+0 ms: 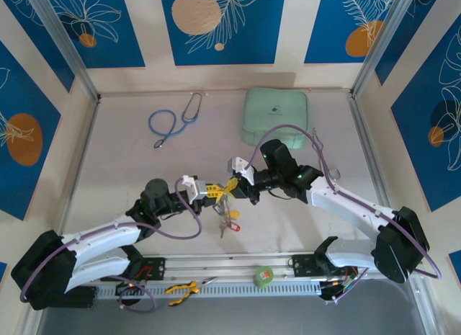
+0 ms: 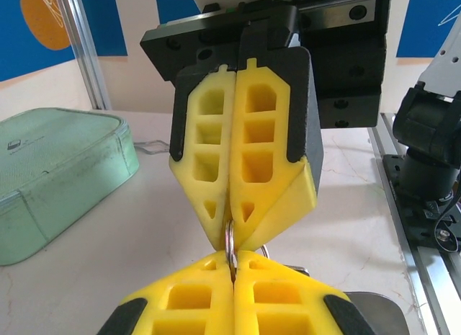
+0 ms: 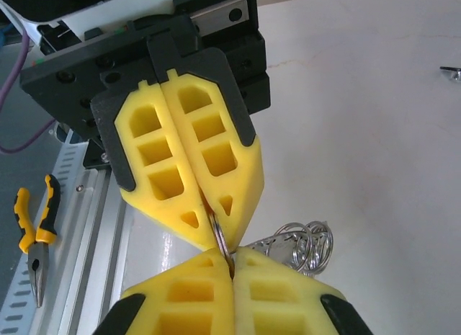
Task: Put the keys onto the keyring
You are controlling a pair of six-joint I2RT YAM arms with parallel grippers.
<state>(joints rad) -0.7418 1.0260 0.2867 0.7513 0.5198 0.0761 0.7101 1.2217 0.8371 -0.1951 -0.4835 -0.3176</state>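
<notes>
My left gripper, yellow fingers pressed together, pinches the edge of the thin silvery metal keyring. Only a small part of that ring is buried between the pads. In the top view the tiny metal keys show just below the pinch, a red tag among them, too small to count. They hang above the pale table. My right gripper meets the left tip to tip, jaws likewise closed on the same ring. Beside it a cluster of silvery wire loops is half hidden by my fingers.
</notes>
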